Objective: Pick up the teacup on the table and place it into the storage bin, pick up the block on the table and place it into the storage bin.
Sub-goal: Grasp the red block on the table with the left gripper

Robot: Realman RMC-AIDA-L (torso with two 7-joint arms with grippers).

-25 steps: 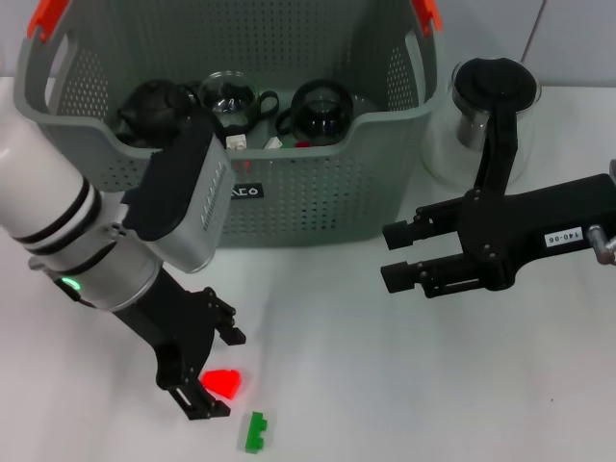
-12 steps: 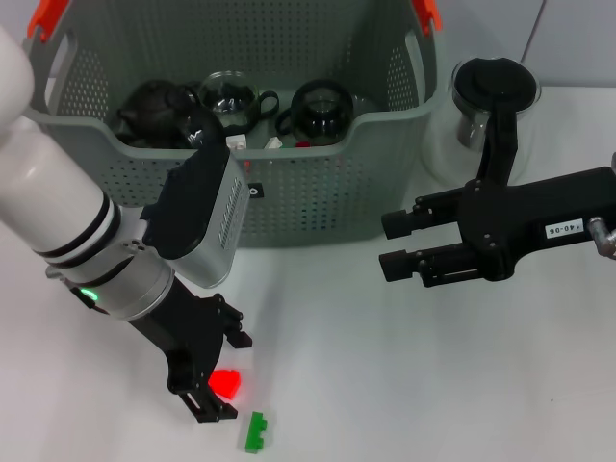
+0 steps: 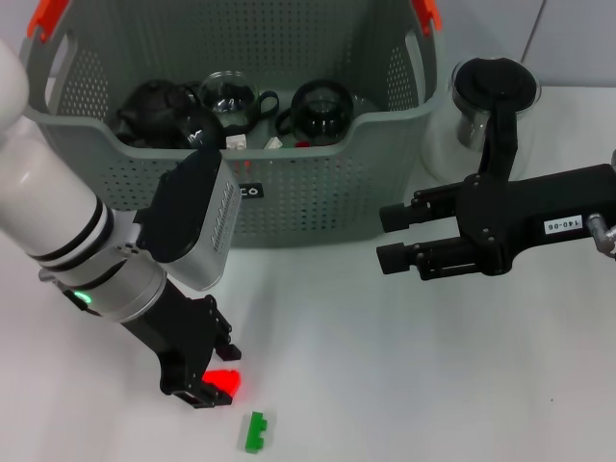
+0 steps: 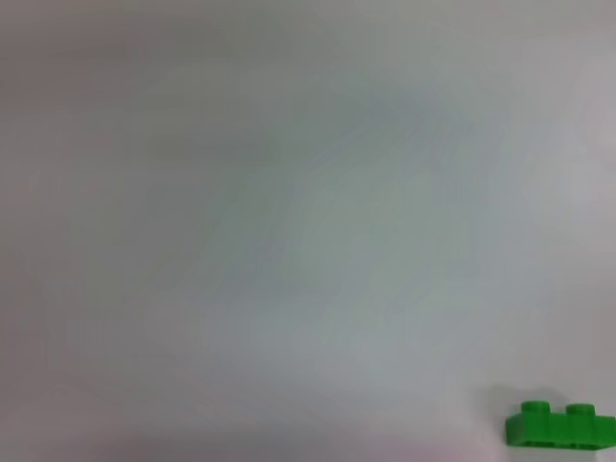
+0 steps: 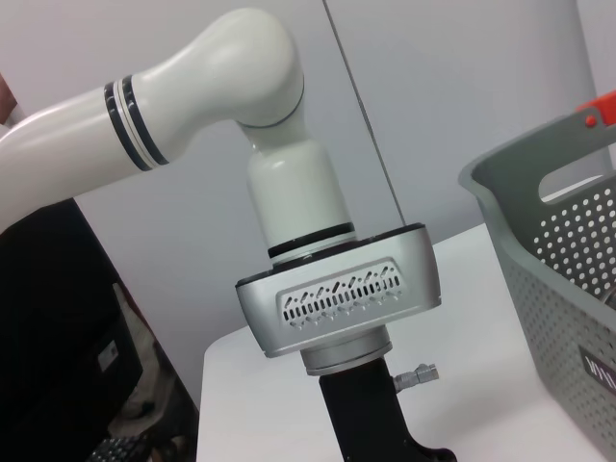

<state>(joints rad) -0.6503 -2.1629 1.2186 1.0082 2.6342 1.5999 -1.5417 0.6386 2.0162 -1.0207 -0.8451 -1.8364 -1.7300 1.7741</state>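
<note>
Left pincer [image 3: 210, 385]: low on the desk [image 3: 404, 385], fingers set around the red block [image 3: 227, 382], gripping it or near to.
Right pincer [image 3: 399, 241]: spread, idle beside the bin [image 3: 318, 183].
Teacups: apparently in the bin already.

"140-06" on right arm's tag [image 3: 561, 228].

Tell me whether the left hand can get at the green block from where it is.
Probably yes: the left hand sits at the red block, and the green block lies beside it with nothing between.

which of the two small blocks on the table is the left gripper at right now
The red block, between the left gripper's jaws. The green block lies apart, nearer the table's front edge.
</note>
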